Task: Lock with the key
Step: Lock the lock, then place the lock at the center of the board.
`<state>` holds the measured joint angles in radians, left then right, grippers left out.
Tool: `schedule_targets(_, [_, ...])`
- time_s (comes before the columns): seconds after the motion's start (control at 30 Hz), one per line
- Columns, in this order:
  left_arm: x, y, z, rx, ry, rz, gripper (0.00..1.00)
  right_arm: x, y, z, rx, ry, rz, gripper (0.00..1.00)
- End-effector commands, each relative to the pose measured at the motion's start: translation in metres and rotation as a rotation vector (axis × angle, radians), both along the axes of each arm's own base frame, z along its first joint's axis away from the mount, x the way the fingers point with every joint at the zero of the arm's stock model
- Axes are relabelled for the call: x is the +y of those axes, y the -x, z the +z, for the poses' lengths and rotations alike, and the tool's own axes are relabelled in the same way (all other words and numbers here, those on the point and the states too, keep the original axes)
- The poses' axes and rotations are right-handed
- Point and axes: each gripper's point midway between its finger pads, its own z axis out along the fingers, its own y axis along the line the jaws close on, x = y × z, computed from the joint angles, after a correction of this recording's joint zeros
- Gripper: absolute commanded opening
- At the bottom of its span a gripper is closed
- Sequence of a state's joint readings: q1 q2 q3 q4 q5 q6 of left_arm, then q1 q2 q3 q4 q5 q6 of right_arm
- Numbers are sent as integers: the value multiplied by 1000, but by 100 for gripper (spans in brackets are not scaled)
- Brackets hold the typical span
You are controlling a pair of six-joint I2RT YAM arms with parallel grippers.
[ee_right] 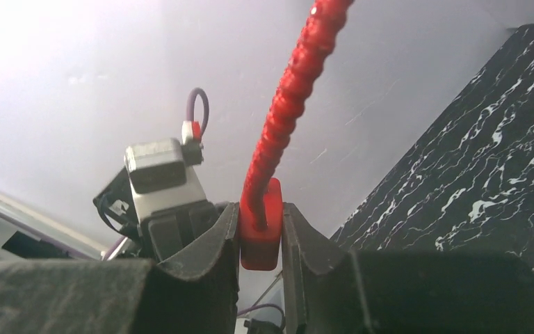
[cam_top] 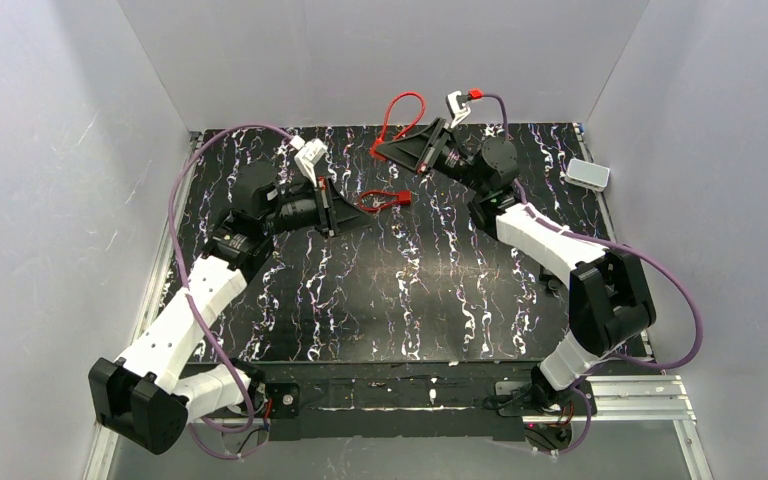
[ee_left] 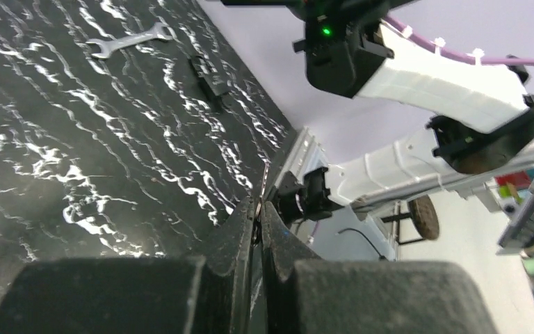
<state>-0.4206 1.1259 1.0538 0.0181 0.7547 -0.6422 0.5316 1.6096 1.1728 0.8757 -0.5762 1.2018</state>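
Seen from above, two robot arms are reaching across a black tabletop with white marble veining (cam_top: 410, 300), meeting near its far edge.

The right gripper (ee_right: 261, 209) is clamping a red cable lock (ee_right: 261, 240) between its two black fingers. The lock's small red plastic block is sitting upright between the fingertips, and its ribbed red cable (ee_right: 290, 90) is rising out of the top. From above, that cable is arching in a loop over the far edge of the table, against the pale back wall.

The left gripper (cam_top: 358, 212) is pointing towards the right arm, its fingers pressed flat together with no gap showing in its own wrist camera. A thin metal key is sticking out at its fingertips. The fingers are pinching it.

The left wrist camera is also showing a silver open-ended wrench (ee_left: 128, 40) lying flat on the table, with a small black part (ee_left: 208, 73) near it. A small white rectangular box (cam_top: 587, 173) is resting at the table's far right edge.
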Motion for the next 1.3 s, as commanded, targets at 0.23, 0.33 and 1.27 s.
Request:
schedule_targets(0.23, [-2, 45, 14, 71, 131, -218, 0, -10, 23, 26, -210, -2, 13, 1])
schedule_targets(0.33, [6, 39, 11, 88, 135, -187, 0, -11, 29, 12, -259, 77, 26, 1])
schedule_targets(1.27, [126, -36, -8, 156, 183, 242, 0, -66, -44, -270, -765, 1777, 191, 4])
